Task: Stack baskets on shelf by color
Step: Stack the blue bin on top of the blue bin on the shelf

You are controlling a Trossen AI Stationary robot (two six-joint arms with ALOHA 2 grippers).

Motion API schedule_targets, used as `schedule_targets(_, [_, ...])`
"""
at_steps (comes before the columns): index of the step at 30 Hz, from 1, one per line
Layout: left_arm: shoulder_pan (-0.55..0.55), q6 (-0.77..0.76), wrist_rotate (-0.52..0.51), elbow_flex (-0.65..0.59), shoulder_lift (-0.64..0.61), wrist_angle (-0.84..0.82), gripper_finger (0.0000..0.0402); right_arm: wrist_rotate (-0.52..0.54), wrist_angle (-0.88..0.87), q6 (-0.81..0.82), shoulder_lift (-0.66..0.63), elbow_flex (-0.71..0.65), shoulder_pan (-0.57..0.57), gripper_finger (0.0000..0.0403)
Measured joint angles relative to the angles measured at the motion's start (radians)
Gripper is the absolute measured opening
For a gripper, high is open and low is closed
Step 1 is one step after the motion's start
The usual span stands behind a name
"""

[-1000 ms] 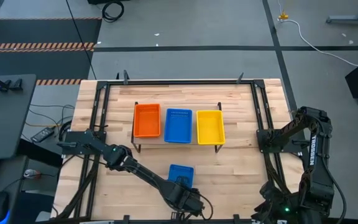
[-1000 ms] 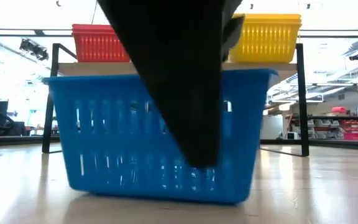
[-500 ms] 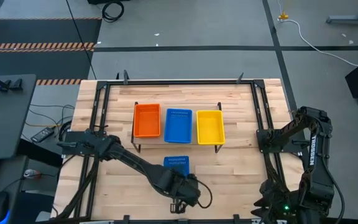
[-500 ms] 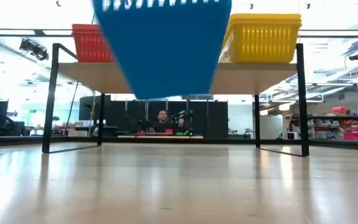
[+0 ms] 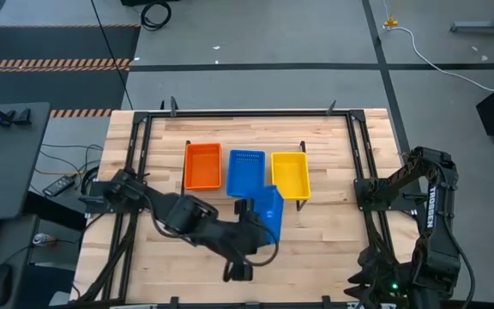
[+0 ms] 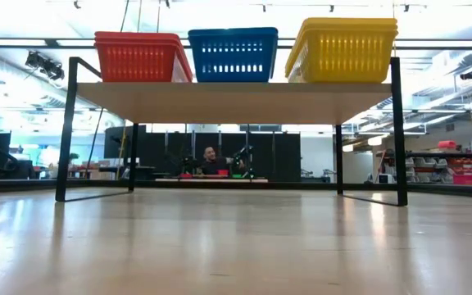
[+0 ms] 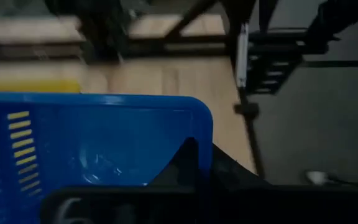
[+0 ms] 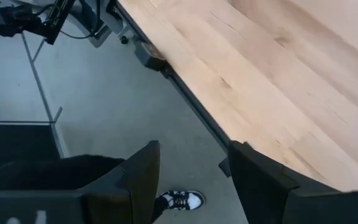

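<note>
I'm holding a blue basket (image 5: 268, 211) clamped in my left tool (image 5: 249, 215), tilted above the bench (image 5: 333, 240) just before the shelf (image 6: 236, 102); my right tool (image 8: 191, 171) is idling open off the bench edge.

Orange basket (image 5: 202, 166); blue baskets (image 5: 246, 172); yellow basket (image 5: 291, 175)

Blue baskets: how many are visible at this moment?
2. One blue basket sits on the shelf between the orange and yellow ones; the other blue basket is held by the left gripper near it. More may be nested unseen.
</note>
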Motion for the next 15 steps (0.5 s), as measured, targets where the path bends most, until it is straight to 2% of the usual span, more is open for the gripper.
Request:
schedule_targets(3, [0.001,0.121,-0.084,-0.001,-0.029,-0.009,0.0001,0.0,0.006,0.001,0.0,0.0,-0.002,0.0197])
schedule_targets(6, [0.029,0.211,-0.164,0.0,-0.053,-0.098,0.0001,0.0,0.012,0.002,-0.001,0.0,-0.011,0.0197])
schedule_targets(11, [0.118,0.232,-0.13,-0.004,-0.054,-0.263,0.0002,0.0,0.035,0.0,-0.001,0.0,-0.029,0.0197])
schedule_targets(15, [0.179,0.258,-0.06,-0.026,-0.048,-0.29,0.0003,0.0,0.038,-0.024,-0.001,0.0,-0.038,0.0197])
